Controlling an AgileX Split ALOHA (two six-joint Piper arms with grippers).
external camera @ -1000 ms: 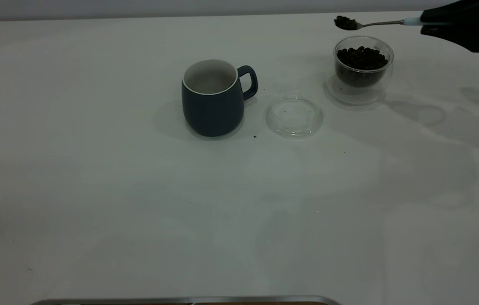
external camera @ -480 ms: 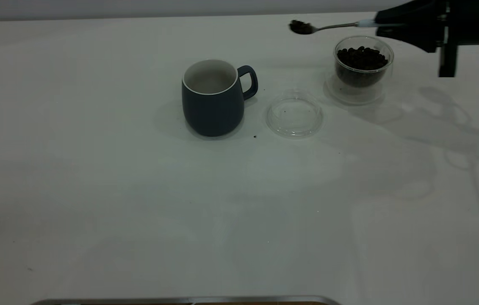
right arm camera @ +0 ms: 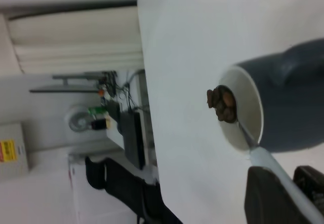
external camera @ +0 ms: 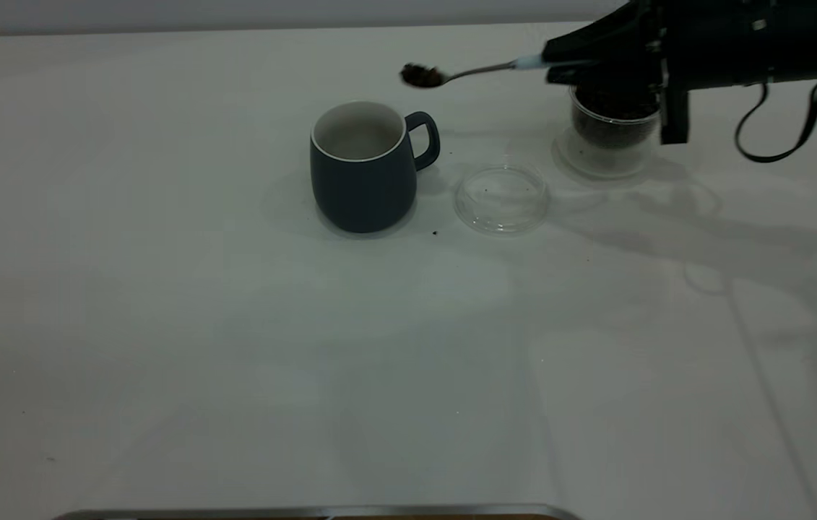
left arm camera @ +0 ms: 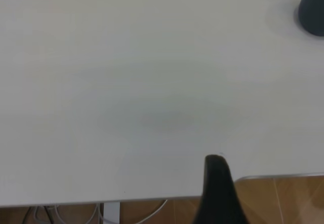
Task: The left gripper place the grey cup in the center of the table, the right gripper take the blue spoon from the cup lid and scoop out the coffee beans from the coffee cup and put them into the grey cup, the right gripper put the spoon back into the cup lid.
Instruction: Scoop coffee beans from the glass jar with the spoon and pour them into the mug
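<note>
Metal-bowled and light, the blue spoon [external camera: 477, 70] sits clenched by its pale handle in my right gripper [external camera: 560, 63], heaped loose coffee beans [external camera: 419, 74] riding just short of the grey cup [external camera: 365, 170] mid-table, so I judge any tilt spills them.

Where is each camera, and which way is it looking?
Exterior view: outside the rig, facing the table from above; shows the right gripper holding the blue spoon.
Left wrist view: on the left arm, looking down at the table edge; one black finger shows.
Right wrist view: on the right arm, looking along the spoon; finger pads show.
All three share the grey cup.
</note>
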